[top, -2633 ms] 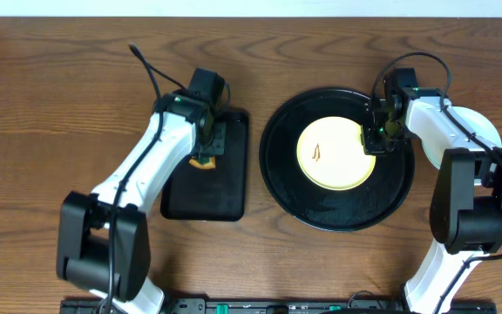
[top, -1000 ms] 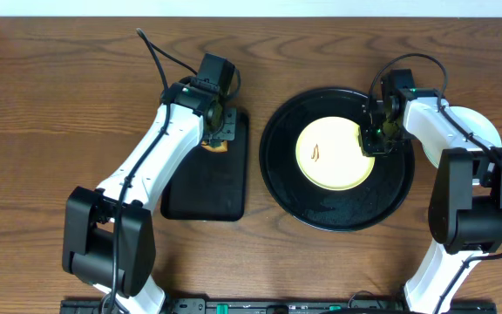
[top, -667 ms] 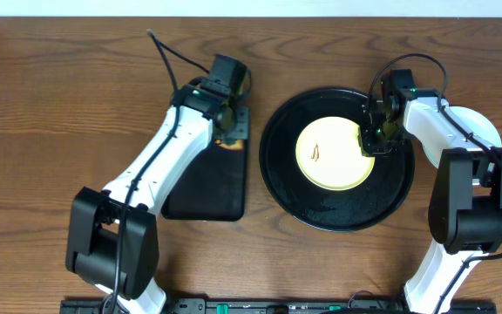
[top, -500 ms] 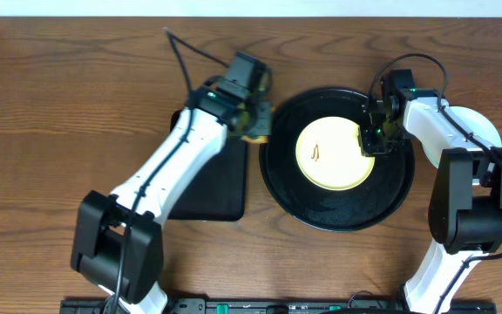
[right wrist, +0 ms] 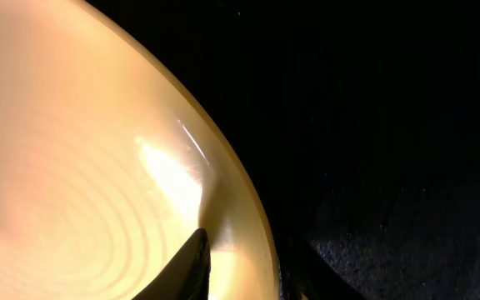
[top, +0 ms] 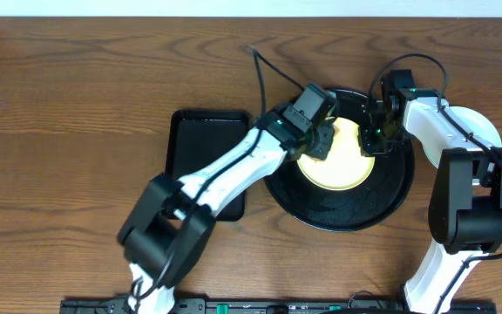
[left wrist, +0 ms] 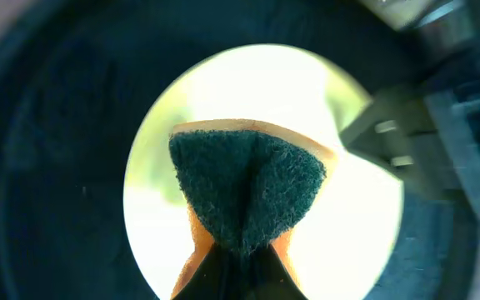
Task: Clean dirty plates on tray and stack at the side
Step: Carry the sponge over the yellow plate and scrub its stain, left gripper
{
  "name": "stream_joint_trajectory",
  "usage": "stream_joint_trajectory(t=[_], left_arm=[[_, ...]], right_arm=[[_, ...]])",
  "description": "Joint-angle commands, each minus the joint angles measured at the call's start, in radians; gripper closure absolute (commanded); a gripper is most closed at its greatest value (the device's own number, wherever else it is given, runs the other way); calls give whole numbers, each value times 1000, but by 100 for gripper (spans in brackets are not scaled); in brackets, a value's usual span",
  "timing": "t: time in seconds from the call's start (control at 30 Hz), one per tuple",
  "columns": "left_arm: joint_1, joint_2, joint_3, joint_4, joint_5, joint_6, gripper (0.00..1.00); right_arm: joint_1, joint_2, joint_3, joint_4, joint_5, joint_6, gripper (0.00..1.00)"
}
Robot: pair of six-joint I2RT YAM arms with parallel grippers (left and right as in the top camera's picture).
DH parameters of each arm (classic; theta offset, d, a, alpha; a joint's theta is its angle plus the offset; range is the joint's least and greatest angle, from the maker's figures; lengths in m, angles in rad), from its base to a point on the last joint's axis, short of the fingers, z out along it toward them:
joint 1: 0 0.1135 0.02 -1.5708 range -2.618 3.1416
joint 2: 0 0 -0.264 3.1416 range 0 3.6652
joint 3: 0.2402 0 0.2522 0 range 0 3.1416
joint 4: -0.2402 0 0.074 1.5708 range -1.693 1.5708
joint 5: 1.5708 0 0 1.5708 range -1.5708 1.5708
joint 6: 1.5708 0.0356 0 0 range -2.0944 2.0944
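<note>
Left gripper (top: 318, 142): it is reaching in over the round tray (top: 338, 214) and hanging above the left part of the yellow plate (top: 347, 170). Its jaws are pinching a sponge (left wrist: 247, 187) tight. In the left wrist view the sponge is folding along its middle, with the dark green scouring face pointing up at the camera and the orange body showing at the edges. The sponge is not touching the plate.

Right gripper (top: 378, 138): it is standing at the plate's right rim. In the right wrist view its jaws are set narrow and straddling the rim, one finger (right wrist: 193, 265) pressing on the inner slope and the other sitting outside over the tray. It is not gripping the rim.

Yellow plate: it is lying flat near the middle of the tray, with black tray floor showing all round it.

Pale plate (top: 485, 129): it is lying on the table (top: 59, 105) just right of the tray, partly under the right arm. How many plates are lying there cannot be told.

Rectangular tray (top: 200, 139): it is lying left of the round tray, the left arm crossing its lower right corner.
</note>
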Motion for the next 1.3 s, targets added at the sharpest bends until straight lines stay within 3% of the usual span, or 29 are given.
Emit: stream_joint_trajectory(t=[0.0, 0.23, 0.4, 0.6, 1.27], left_arm=[[14, 35, 24, 10, 1, -14, 92], [15, 62, 24, 13, -60, 10, 92], [14, 95, 22, 29, -62, 10, 92], [14, 136, 22, 105, -62, 10, 92], [11, 197, 13, 58, -87, 6, 92]], right_arm=[[9, 8, -8, -2, -4, -8, 73], [9, 8, -8, -1, -4, -8, 74], [9, 8, -8, -1, -5, -8, 87], [9, 8, -8, -1, -5, -8, 91], [9, 8, -8, -1, -5, -8, 91]])
